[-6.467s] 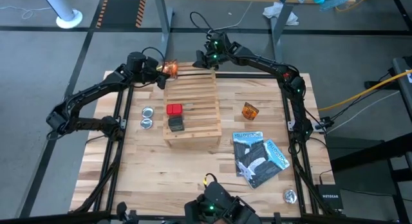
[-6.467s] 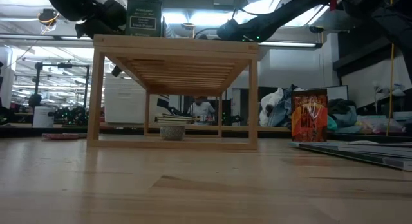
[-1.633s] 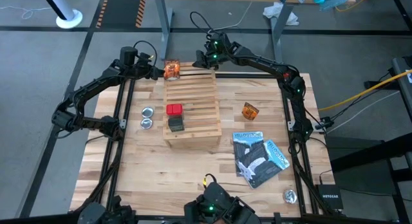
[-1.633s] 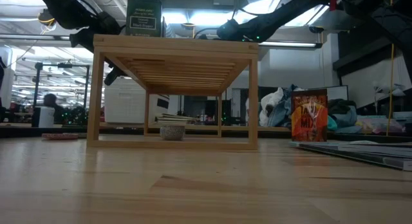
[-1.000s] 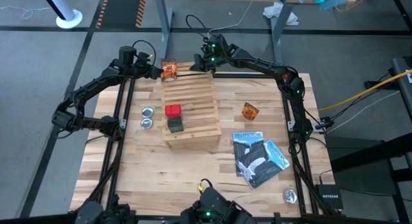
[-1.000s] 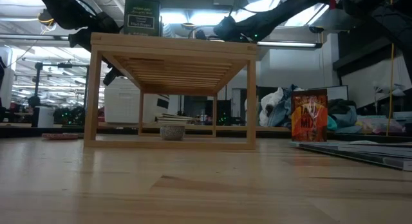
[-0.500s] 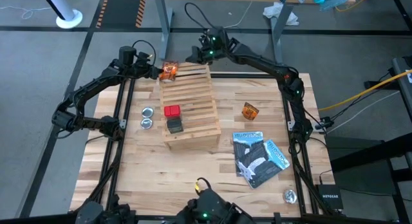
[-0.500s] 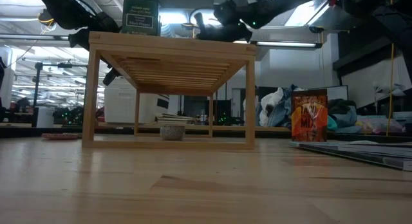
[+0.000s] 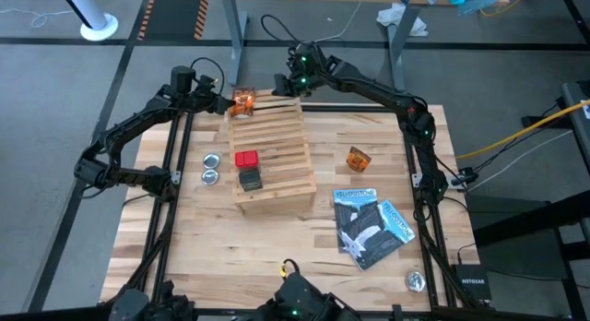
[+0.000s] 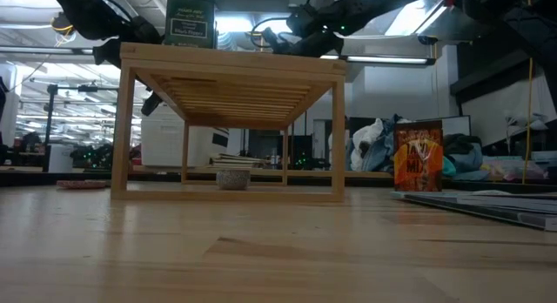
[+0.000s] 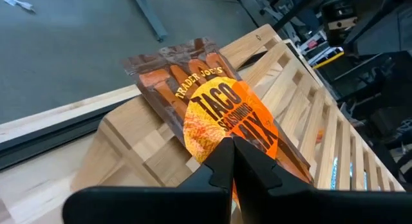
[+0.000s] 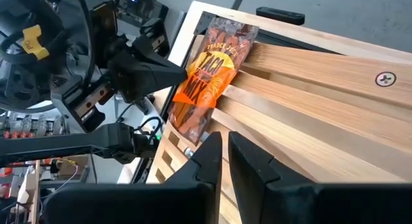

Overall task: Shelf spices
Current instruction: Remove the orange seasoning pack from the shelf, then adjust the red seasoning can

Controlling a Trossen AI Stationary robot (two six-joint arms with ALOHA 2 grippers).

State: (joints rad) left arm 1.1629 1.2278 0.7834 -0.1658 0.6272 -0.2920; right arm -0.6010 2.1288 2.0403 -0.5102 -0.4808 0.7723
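The desk (image 9: 184, 229) carries the shelf (image 9: 272, 160), a slatted wooden rack standing near its far middle. From above the rack sits slightly askew to the desk's edges; the low view shows instead its four legs, the underside of the slats and a small round object on the desk beneath it, which the overhead camera cannot see.

Two blue-and-black booklets (image 9: 369, 226) lie overlapping on the near right part of the desk, seen flat from above and only as a thin edge in the low view.

On the shelf's left side a red box (image 9: 246, 159) and a dark grey box (image 9: 251, 179) sit just beside each other; the low view shows only the dark one, upright with a pale label. An orange packet (image 9: 358, 159) stands alone on the desk, right of the shelf. Another orange packet, the taco mix (image 11: 222, 114), lies tilted on the shelf's far left corner; only the wrist views make its lettering readable.

Two round silver tins (image 9: 211, 169) lie left of the shelf.

The left pincer (image 11: 233, 161) is closed, its tips meeting just in front of the taco mix, whether touching it I cannot tell. The right pincer (image 12: 224, 147) hovers over the shelf's far edge, nearly closed, holding nothing
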